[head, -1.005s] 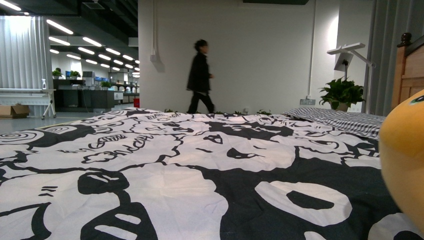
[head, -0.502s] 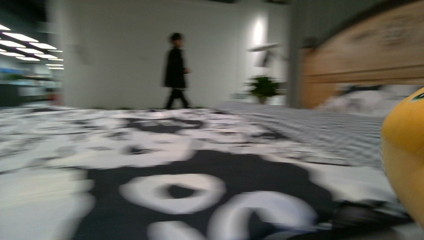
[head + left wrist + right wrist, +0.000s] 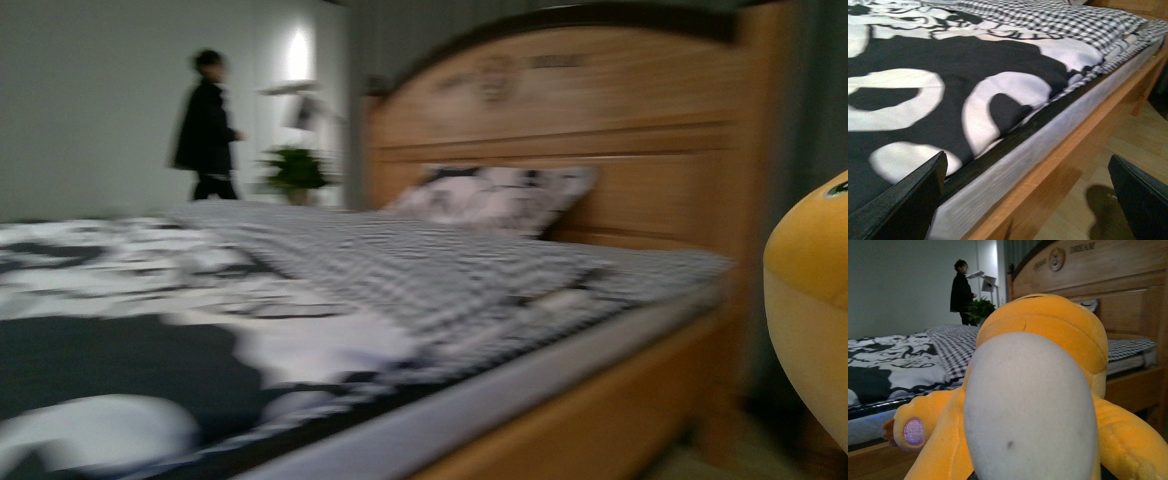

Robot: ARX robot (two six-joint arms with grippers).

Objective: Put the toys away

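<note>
An orange-yellow plush toy with a pale grey belly fills the right wrist view, and my right gripper is shut on it; its fingers are hidden behind the toy. In the front view the same plush toy bulges in at the right edge, off the bed. My left gripper is open with nothing between its black fingers. It hangs over the side edge of the bed, above the wooden rail and the floor.
A bed with a black-and-white cover and checked sheet stretches left. Its wooden headboard and a pillow stand behind. A person in black walks by a potted plant. Wooden floor lies beside the bed.
The front view has swung right: the headboard and pillow have come into sight and the person has shifted left in the picture. The plush toy stays at the right edge.
</note>
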